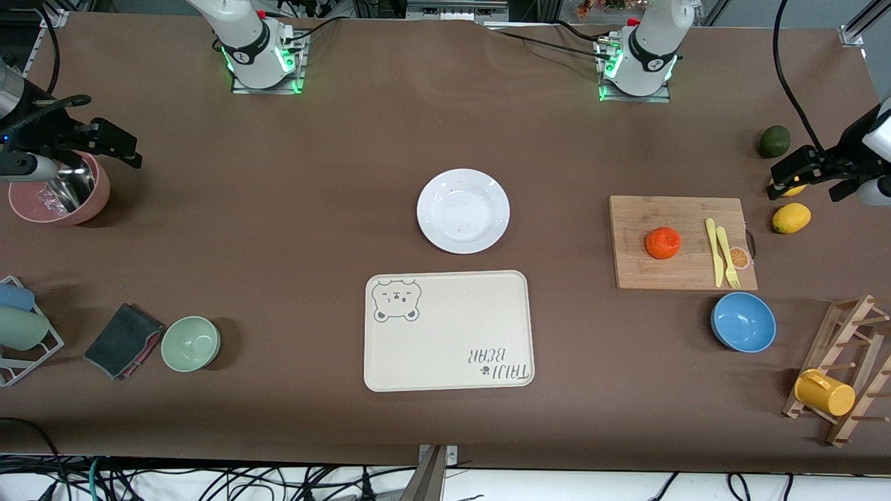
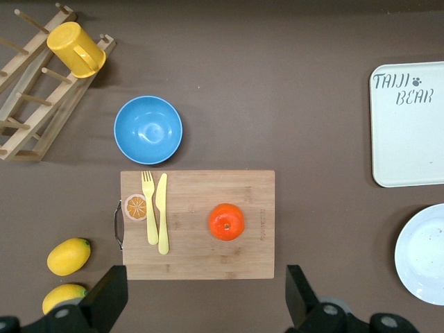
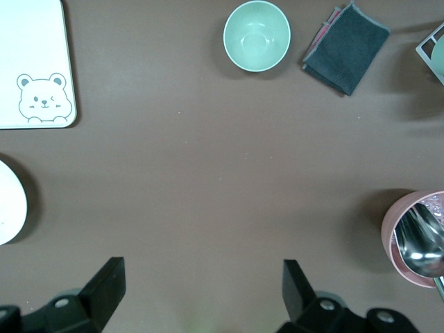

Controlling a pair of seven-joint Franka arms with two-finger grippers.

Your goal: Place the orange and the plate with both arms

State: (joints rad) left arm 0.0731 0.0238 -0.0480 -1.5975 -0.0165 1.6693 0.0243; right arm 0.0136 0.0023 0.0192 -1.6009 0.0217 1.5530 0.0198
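The orange (image 1: pixel 663 243) rests on a wooden cutting board (image 1: pixel 682 242) toward the left arm's end of the table. It shows in the left wrist view too, the orange (image 2: pixel 226 222) lying apart from my left gripper (image 2: pixel 206 298). The white plate (image 1: pixel 463 210) sits mid-table, farther from the front camera than the cream bear tray (image 1: pixel 447 330). My left gripper (image 1: pixel 811 182) hangs open above the lemons, holding nothing. My right gripper (image 1: pixel 76 149) hangs open over the pink bowl (image 1: pixel 59 195); in its wrist view the right gripper (image 3: pixel 201 291) holds nothing and the plate (image 3: pixel 10 201) shows only its rim.
A yellow knife and fork (image 1: pixel 721 252) lie on the board beside the orange. Lemons (image 1: pixel 791 218), an avocado (image 1: pixel 773 141), a blue bowl (image 1: pixel 743 321) and a wooden rack with a yellow cup (image 1: pixel 825 392) crowd the left arm's end. A green bowl (image 1: pixel 190 343) and dark cloth (image 1: pixel 124 340) lie at the right arm's end.
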